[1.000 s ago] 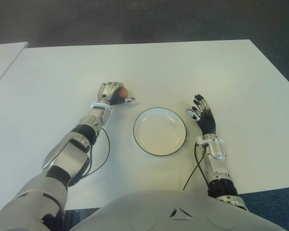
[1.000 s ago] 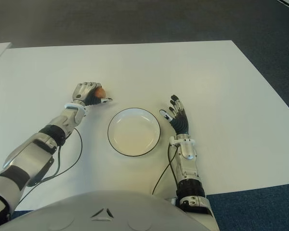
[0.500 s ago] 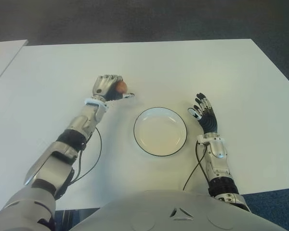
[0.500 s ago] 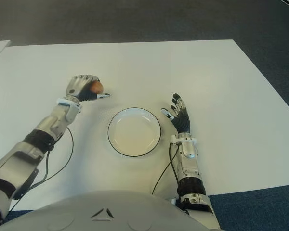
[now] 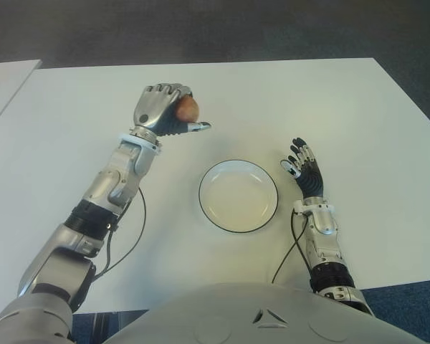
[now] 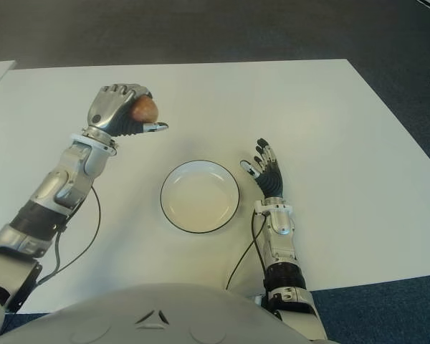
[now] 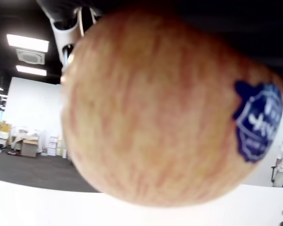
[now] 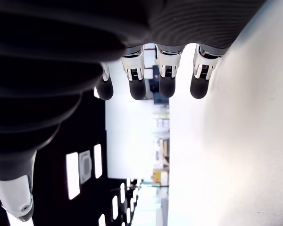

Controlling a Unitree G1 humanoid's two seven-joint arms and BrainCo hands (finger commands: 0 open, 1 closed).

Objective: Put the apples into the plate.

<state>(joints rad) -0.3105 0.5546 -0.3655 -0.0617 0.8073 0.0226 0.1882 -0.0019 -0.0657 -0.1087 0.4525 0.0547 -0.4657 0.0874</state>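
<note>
my left hand (image 5: pixel 161 107) fingers grip the apple (image 5: pixel 187 107) above the worktop (image 5: pixel 344 107); right hand (image 5: pixel 304 170) fingers spread beside the plate (image 5: pixel 238 196).

On the bench (image 5: pixel 358 107) the plate (image 5: pixel 238 196) sits near the front. The left hand (image 5: pixel 163 115) holds the apple (image 5: pixel 187 107) behind and left of it; the right hand (image 5: pixel 304 172) shows just right of it.

Even overhead light, faint shadows on the white table (image 5: pixel 344 107) (wrist views blurred, glare-washed).
</note>
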